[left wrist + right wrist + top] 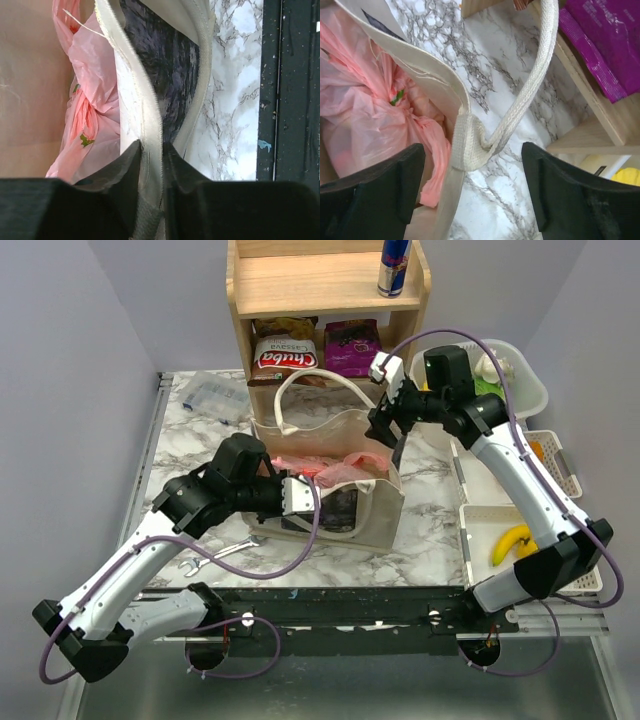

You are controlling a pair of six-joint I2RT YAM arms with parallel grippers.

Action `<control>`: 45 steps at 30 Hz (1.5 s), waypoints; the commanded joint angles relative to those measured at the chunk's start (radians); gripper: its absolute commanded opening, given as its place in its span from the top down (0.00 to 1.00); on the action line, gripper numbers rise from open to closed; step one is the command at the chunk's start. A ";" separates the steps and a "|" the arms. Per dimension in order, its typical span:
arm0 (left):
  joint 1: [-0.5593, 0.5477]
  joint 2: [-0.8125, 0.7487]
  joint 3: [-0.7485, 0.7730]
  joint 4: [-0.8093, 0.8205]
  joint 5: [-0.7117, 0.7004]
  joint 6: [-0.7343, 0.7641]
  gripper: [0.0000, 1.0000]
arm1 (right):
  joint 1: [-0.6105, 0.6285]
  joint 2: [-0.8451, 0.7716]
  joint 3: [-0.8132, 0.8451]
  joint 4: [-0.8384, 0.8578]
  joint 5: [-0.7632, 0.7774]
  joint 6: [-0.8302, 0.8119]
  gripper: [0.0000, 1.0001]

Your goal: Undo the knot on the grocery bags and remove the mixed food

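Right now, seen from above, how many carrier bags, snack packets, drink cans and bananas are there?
Carrier bags: 2 (beige tote, pink plastic bag inside it)
Snack packets: 2 (Chuba chip bag, purple packet)
Drink cans: 1 (drink can)
Bananas: 1 (banana)
Total: 6

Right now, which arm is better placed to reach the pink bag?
Probably right: the right pincer hangs open astride the tote rim beside the pink bag; the left pincer is clamped on the tote.
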 commanded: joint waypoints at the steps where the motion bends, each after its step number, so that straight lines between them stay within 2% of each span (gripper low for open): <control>1: -0.035 -0.057 -0.047 -0.024 0.014 0.045 0.82 | 0.004 0.037 0.064 -0.068 -0.047 -0.068 0.29; 5: -0.075 -0.127 -0.113 -0.024 0.025 0.091 0.87 | 0.018 -0.002 0.050 -0.155 -0.145 -0.120 0.66; 6: -0.086 -0.145 -0.129 -0.029 0.028 0.103 0.88 | 0.026 -0.020 0.037 -0.161 -0.155 -0.126 0.80; 8: -0.112 -0.179 -0.166 -0.039 0.028 0.129 0.90 | 0.042 -0.065 0.005 -0.153 -0.167 -0.127 0.98; 14: -0.190 -0.239 -0.231 -0.071 0.017 0.202 0.94 | 0.073 -0.189 -0.085 -0.105 -0.151 -0.113 0.99; 17: -0.236 -0.258 -0.237 -0.133 0.033 0.266 0.96 | 0.073 -0.221 -0.128 -0.004 -0.078 -0.059 0.99; 20: -0.308 -0.261 -0.199 -0.188 0.053 0.283 0.99 | 0.073 -0.220 -0.150 0.087 -0.006 0.004 0.99; 23: -0.330 -0.211 -0.078 -0.215 0.098 0.215 1.00 | 0.073 -0.215 -0.144 0.125 -0.033 0.051 0.99; 24: -0.330 -0.189 -0.032 -0.207 0.105 0.155 0.97 | 0.073 -0.216 -0.143 0.120 -0.056 0.053 0.99; 26: -0.322 -0.124 0.083 -0.189 0.100 0.043 0.78 | 0.074 -0.220 -0.154 0.120 -0.086 0.053 0.99; 28: -0.269 -0.075 0.182 -0.160 0.112 -0.038 0.61 | 0.074 -0.231 -0.165 0.120 -0.106 0.048 0.99; 31: -0.186 -0.035 0.236 -0.037 0.061 -0.143 0.35 | 0.081 -0.238 -0.165 0.118 -0.124 0.056 0.99; 32: -0.177 -0.017 0.240 -0.009 0.020 -0.146 0.31 | 0.083 -0.237 -0.159 0.111 -0.129 0.058 0.99; 35: -0.179 0.040 0.232 -0.025 -0.039 -0.058 0.31 | 0.092 -0.240 -0.153 0.101 -0.143 0.069 0.99; 41: -0.194 0.123 0.099 0.040 -0.128 -0.018 0.31 | 0.150 -0.295 -0.171 0.082 -0.163 0.087 0.99; 45: -0.205 0.154 -0.029 0.113 -0.224 0.000 0.20 | 0.160 -0.320 -0.195 0.065 -0.150 0.100 0.99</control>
